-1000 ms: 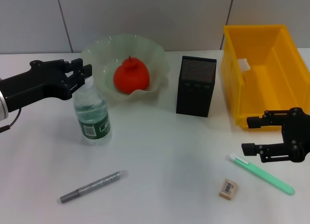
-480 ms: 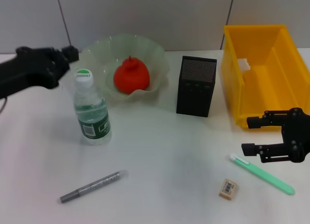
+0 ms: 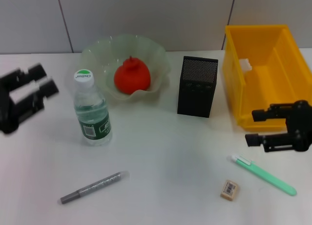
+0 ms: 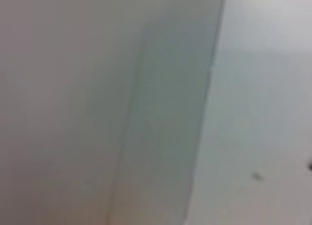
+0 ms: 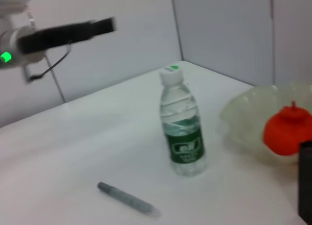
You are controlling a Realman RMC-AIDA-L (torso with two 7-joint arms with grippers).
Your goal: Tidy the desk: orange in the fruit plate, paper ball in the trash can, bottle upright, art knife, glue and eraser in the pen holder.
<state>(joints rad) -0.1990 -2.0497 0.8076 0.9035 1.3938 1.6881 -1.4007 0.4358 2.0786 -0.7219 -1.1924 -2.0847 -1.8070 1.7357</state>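
The bottle (image 3: 92, 109) stands upright on the table (image 3: 161, 157), just in front of the fruit plate (image 3: 161, 64) holding the orange (image 3: 131, 75). Well to its left, the left gripper (image 3: 36, 84) hangs clear, fingers spread apart and empty. The right gripper (image 3: 257, 127) hovers open above the art knife (image 3: 265, 175), beside the trash can (image 3: 253, 49).

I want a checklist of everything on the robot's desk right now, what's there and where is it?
Surface: white desk.
Orange: in the fruit plate.
Bottle: upright, beside the plate.
Pen holder: standing, contents hidden.
Trash can: something white inside.
Glue, art knife, eraser: lying on the desk.
Clutter: nothing seen.
Left gripper: open, apart from the bottle.
Right gripper: open, above the knife.
Cables: one by the left arm, in the right wrist view.
Surroundings: grey panelled wall.
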